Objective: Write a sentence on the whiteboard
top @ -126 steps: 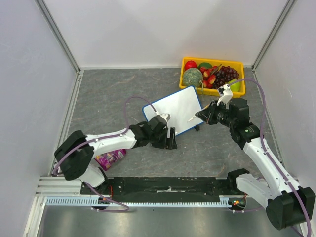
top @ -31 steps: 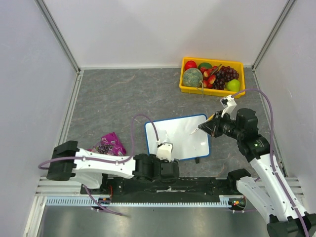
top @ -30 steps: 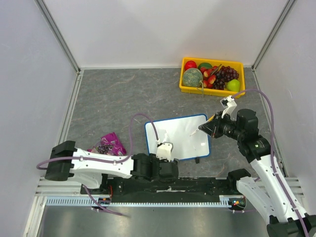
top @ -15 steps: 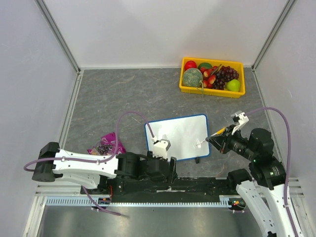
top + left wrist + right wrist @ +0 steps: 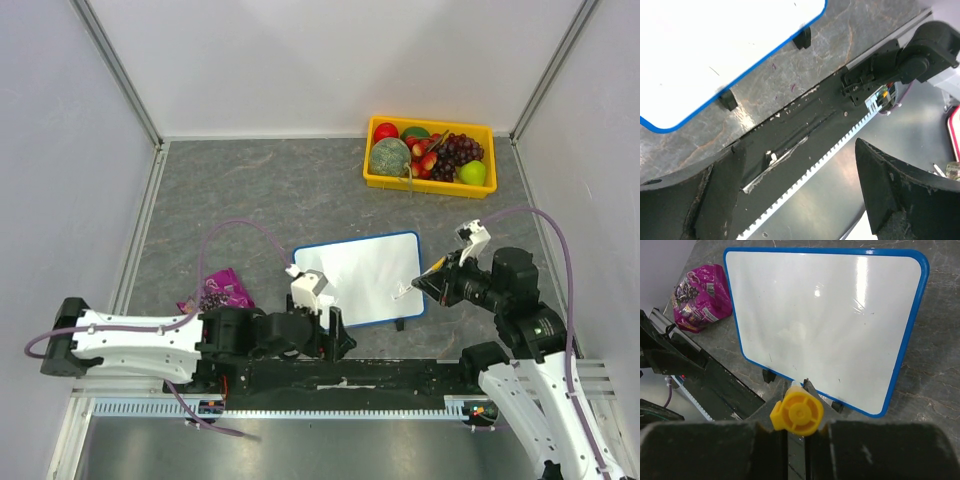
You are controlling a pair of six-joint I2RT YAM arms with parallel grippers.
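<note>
Since the pen was clamped in my right gripper [image 5: 434, 283], fingers squeezed tight on the marker [image 5: 796, 413] with its yellow butt end staring into my wrist camera, that was obviously the arm that would do the writing. The whiteboard [image 5: 360, 278] lay straight ahead of the tip and a bit below it, flat on its little black feet. From the wrist view its long axis ran crosswise to the marker, left to right with a slight tilt, so I figured lines of text would run across my reach rather than away from me. The tip sat over the near right part of the board, close to the near edge; I couldn't tell whether it was actually touching the surface. The white face was blank in every view, no lettering on it yet, so I'd call the writing not begun. My left gripper [image 5: 330, 330] was just off the board's near long edge, further along to the left of the pen, jaws spread wide with nothing between them, and its camera only caught a corner of the board, with its white face, blue frame and two feet. So both arms were near the board, but only the right one had the tool. My guess for the next move: carry the tip ahead and to the left, toward the far left corner as my wrist camera saw it, then ease down onto the white.
</note>
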